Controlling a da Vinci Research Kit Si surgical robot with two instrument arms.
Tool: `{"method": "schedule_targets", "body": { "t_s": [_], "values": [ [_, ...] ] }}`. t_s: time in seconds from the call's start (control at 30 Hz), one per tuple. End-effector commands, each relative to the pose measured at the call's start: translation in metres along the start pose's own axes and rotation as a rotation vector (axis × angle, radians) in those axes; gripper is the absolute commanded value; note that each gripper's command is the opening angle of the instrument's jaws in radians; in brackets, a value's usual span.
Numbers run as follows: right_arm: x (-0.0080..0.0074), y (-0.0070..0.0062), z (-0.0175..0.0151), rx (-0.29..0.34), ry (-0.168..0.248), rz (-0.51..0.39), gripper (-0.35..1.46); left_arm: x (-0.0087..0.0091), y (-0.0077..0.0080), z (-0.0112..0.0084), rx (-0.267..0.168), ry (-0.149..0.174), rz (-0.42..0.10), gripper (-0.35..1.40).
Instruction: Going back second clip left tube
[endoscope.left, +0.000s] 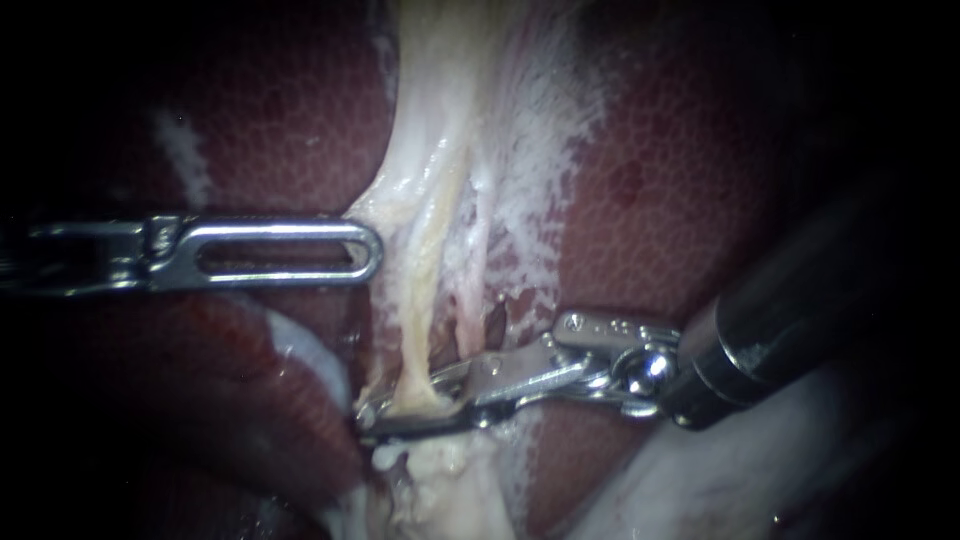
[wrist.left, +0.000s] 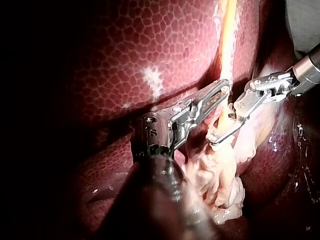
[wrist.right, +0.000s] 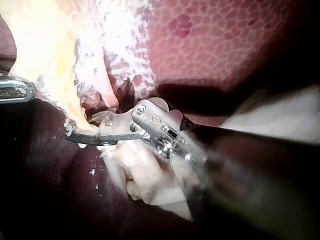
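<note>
In the endoscope view the left tube (endoscope.left: 425, 300) hangs as a pale yellow strand down between the lobes of the liver (endoscope.left: 650, 180), with a thinner pink tube (endoscope.left: 468, 300) just beside it on the right. The right instrument (endoscope.left: 365, 420) reaches in from the right and lies crosswise to that strand. Its 2 jaws are closed round the left tube's lower end, 1 on each side, and both appear to touch it. Whether a clip sits there is hidden by the metal. The left instrument (endoscope.left: 368, 252) lies level higher up, its slotted jaws pressed together and holding tissue, the tip just beside the tube's left edge. In the left wrist view the left instrument (wrist.left: 222, 89) points at the tube (wrist.left: 227, 45) and grips the tissue beside it. Just ahead of it the right instrument (wrist.left: 212, 139) rings the same strand, a gap showing between its jaws where the tube passes. In the right wrist view the right instrument (wrist.right: 72, 134) holds the tube (wrist.right: 65, 85) at its tips, and the left instrument (wrist.right: 15, 90) holds tissue beyond. To go back, I judge, the right jaws must first spread, then draw out along their own shaft line, square to the tube, not along it.
</note>
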Motion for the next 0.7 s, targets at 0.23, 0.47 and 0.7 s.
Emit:
{"method": "schedule_targets", "body": {
  "t_s": [0.23,0.47,0.7],
  "values": [
    [0.0000,0.0000,0.0000,0.000,0.000,0.000,-0.35,0.0000,0.0000,0.0000,0.001,0.000,0.000,-0.35],
    [0.0002,0.0000,0.0004,0.000,0.000,-0.041,0.13,0.0000,0.0000,0.0000,0.001,0.000,0.000,-0.35],
    [0.0005,0.0001,0.0010,0.003,-0.003,-0.224,0.51,0.0000,0.0000,-0.0001,0.001,0.000,0.000,-0.35]
  ]
}}
